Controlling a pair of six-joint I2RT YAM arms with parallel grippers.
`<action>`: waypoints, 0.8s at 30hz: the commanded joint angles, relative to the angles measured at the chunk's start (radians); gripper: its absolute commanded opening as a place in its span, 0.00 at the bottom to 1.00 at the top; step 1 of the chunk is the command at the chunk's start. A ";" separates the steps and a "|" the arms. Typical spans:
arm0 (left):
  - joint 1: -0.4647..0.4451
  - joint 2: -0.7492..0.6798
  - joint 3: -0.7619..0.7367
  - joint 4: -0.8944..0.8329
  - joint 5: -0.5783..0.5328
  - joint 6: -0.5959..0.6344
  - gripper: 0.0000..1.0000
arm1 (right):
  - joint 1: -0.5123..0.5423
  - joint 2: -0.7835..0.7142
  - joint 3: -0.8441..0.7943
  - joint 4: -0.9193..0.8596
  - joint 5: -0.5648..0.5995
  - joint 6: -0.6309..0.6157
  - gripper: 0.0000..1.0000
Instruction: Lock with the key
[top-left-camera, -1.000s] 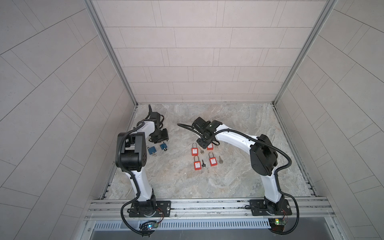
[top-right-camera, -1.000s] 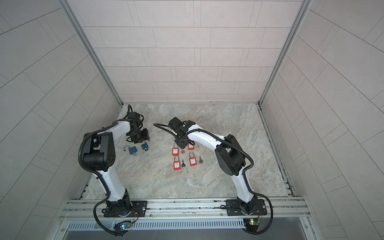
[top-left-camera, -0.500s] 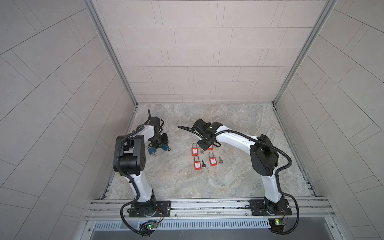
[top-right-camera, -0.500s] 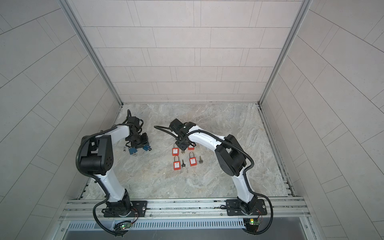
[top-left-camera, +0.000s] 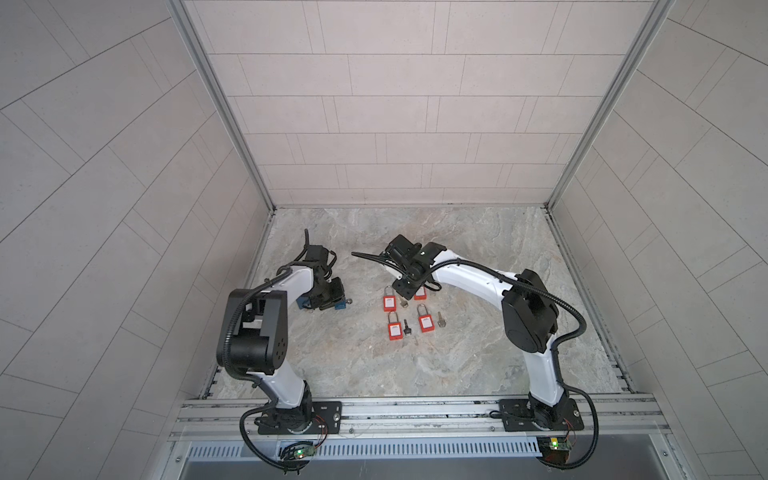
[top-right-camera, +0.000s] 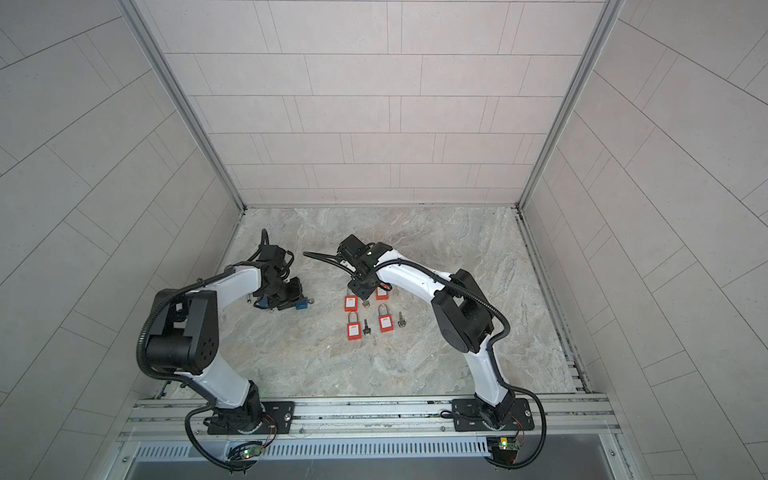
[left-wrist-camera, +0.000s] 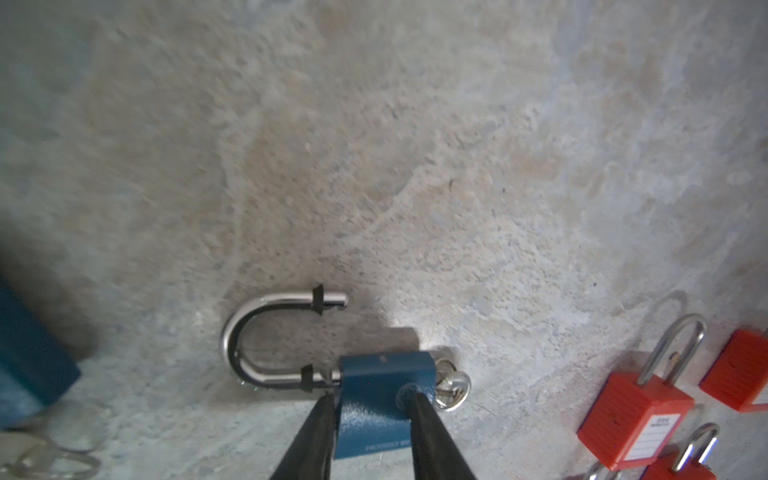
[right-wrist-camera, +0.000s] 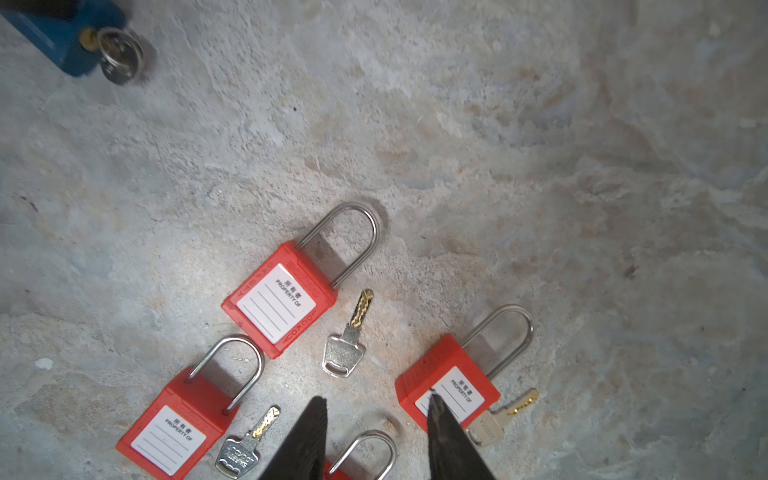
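Blue padlock, shackle open, lies lower centre between our left gripper tips; we cannot tell if pinched. Our right gripper hangs spread above red padlocks.

Blue padlock lying flat, shackle swung open (key seated in keyway).

Soft even light, faint shadows; wrist views blurred toward edges

Marbled tabletop carries red padlocks, keys and blue padlocks.
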 joint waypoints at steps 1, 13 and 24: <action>-0.025 -0.033 -0.036 0.025 0.019 -0.040 0.35 | 0.005 -0.036 0.033 -0.007 -0.031 -0.047 0.42; 0.161 -0.345 0.015 -0.102 -0.017 -0.010 0.48 | 0.025 -0.094 -0.085 0.198 -0.324 -0.447 0.43; 0.454 -0.429 -0.035 -0.079 0.214 -0.048 0.52 | 0.117 0.181 0.198 0.135 -0.377 -0.609 0.46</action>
